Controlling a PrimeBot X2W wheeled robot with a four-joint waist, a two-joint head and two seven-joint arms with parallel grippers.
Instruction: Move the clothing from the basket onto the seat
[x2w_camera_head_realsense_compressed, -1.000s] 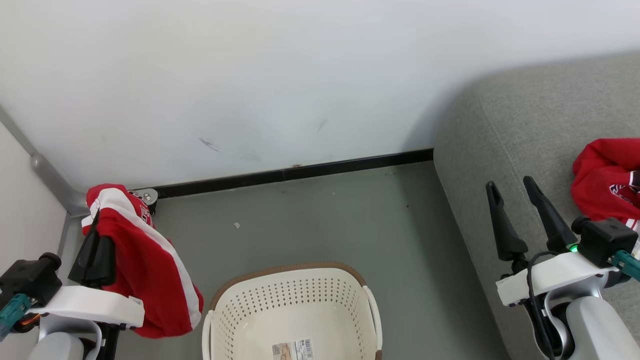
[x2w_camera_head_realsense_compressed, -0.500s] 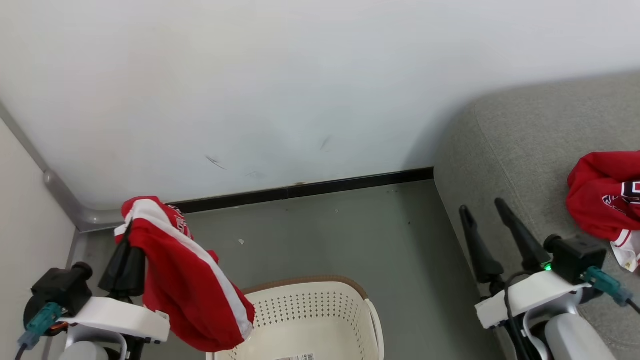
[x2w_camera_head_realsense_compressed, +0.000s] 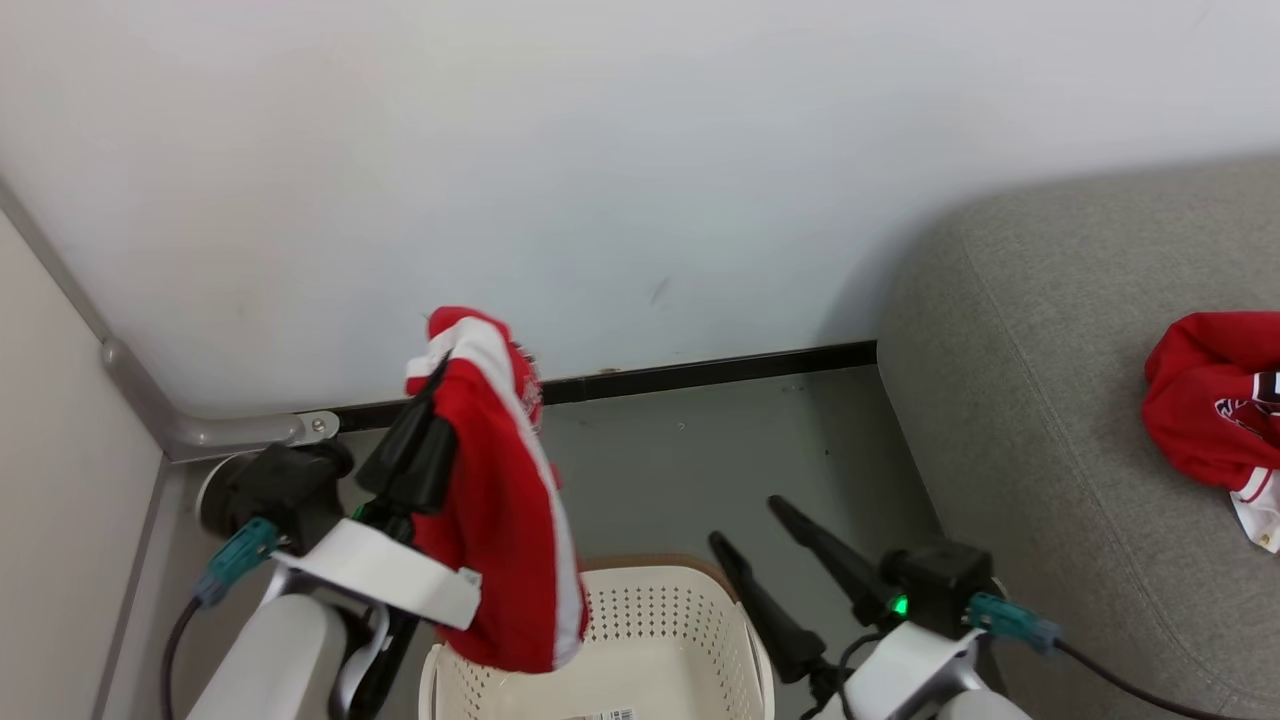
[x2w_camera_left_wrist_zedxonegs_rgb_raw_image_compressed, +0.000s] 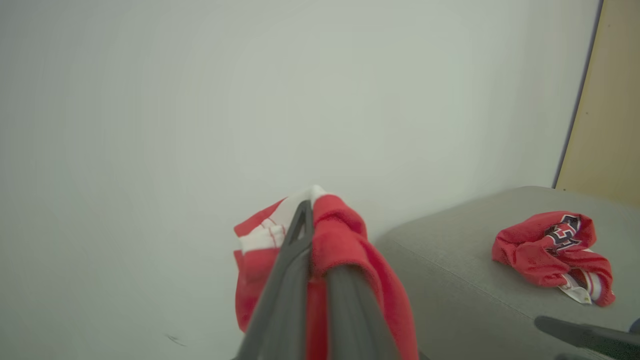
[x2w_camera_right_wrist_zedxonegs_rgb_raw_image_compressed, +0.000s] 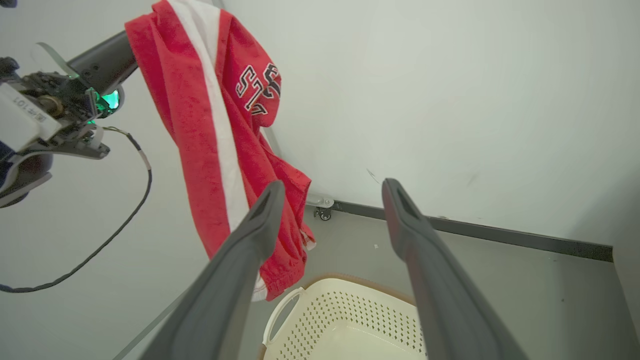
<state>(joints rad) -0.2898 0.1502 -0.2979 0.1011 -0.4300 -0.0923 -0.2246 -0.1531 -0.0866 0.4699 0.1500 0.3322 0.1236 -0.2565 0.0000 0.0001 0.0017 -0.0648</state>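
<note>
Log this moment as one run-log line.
left gripper: shut on striped garment, hanging beside basket | right gripper: open, empty | crumpled garment: lying on seat

Home-like rm: grey seat (x2w_camera_head_realsense_compressed: 1040, 420), laundry basket (x2w_camera_head_realsense_compressed: 660, 610), bare wall (x2w_camera_head_realsense_compressed: 600, 150)

The right hand (x2w_camera_right_wrist_zedxonegs_rgb_raw_image_compressed: 333, 186) is seen with its two fingers spread wide apart, nothing held between them. At the upper left, a red garment (x2w_camera_right_wrist_zedxonegs_rgb_raw_image_compressed: 200, 125) with a white stripe is gripped by the left hand (x2w_camera_right_wrist_zedxonegs_rgb_raw_image_compressed: 117, 50) and hangs down toward the basket (x2w_camera_right_wrist_zedxonegs_rgb_raw_image_compressed: 345, 320) at bottom centre.
</note>
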